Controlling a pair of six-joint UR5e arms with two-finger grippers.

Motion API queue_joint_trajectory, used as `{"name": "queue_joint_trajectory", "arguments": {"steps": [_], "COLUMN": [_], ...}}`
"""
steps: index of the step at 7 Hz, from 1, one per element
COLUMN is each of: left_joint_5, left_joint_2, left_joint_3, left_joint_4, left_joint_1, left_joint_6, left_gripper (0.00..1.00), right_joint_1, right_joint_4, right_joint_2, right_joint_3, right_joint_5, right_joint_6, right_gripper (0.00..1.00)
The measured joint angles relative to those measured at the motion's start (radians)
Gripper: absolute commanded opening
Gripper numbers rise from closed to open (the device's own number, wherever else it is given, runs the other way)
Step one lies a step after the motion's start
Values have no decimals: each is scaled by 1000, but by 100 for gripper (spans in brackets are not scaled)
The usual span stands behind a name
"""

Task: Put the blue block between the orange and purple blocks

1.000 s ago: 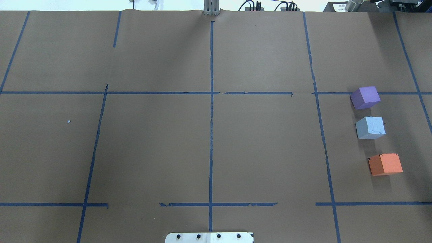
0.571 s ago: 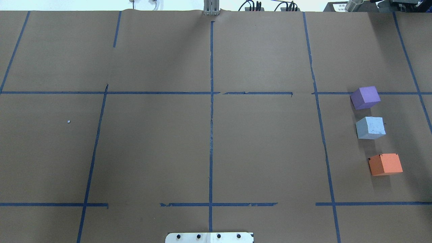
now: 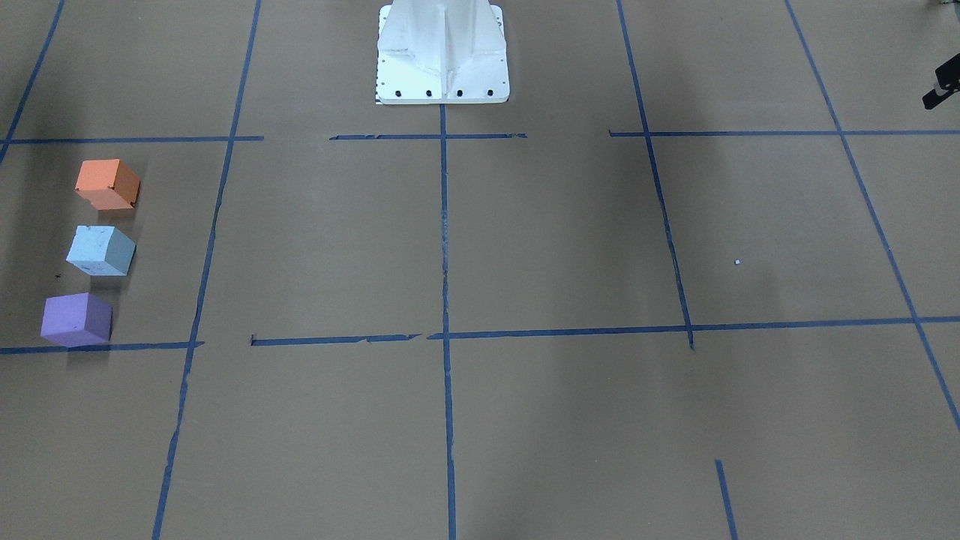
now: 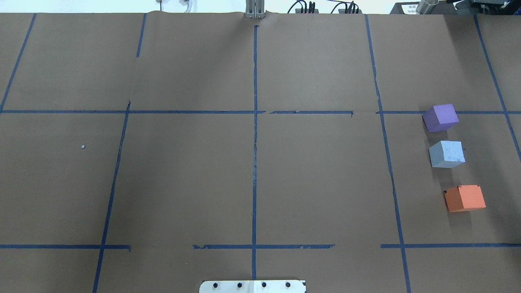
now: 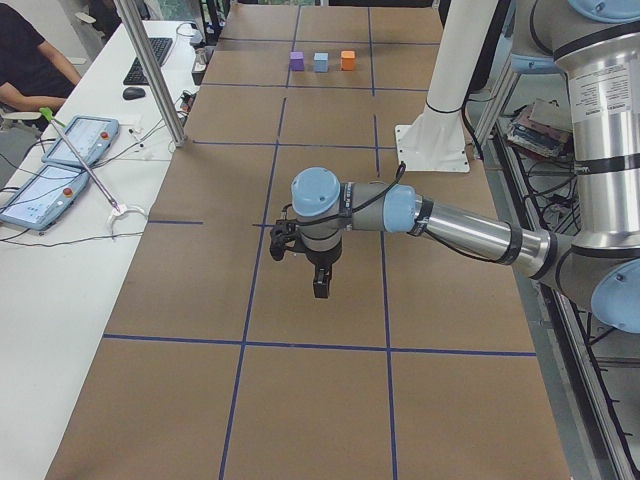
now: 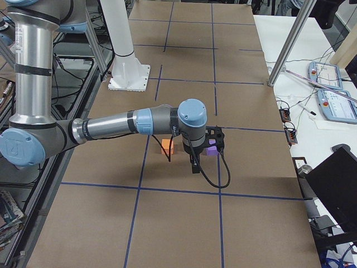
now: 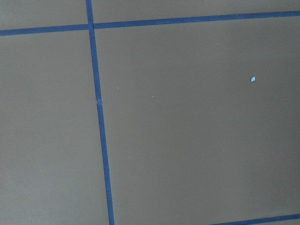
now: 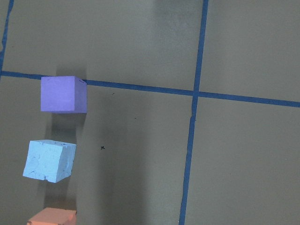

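No change noted: blue block [image 4: 447,154] is found unmoved between purple block [image 4: 440,117] and orange block [image 4: 465,198], touching neither. The left gripper [image 5: 320,288] and right gripper [image 6: 193,166] are held aloft; whether they are parted or closed cannot be told

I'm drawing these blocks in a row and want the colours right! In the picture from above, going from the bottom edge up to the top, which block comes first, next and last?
orange block → blue block → purple block
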Motion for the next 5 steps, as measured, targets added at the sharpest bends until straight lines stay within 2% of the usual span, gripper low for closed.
{"name": "queue_joint_trajectory", "arguments": {"steps": [2,5], "left_joint_5": [-2,-3], "left_joint_2": [-13,-36], "left_joint_3": [68,136], "left_joint_4": [-19,-25], "left_joint_1": [-54,-67], "left_joint_6": [106,56], "left_gripper": [100,100], "right_joint_1": [-17,-66], "right_joint_4": [0,0], "right_joint_2": [0,0], "right_joint_3": [-1,-2], "right_joint_5": [2,-3], "right_joint_6": [0,1], "right_gripper": [100,100]}}
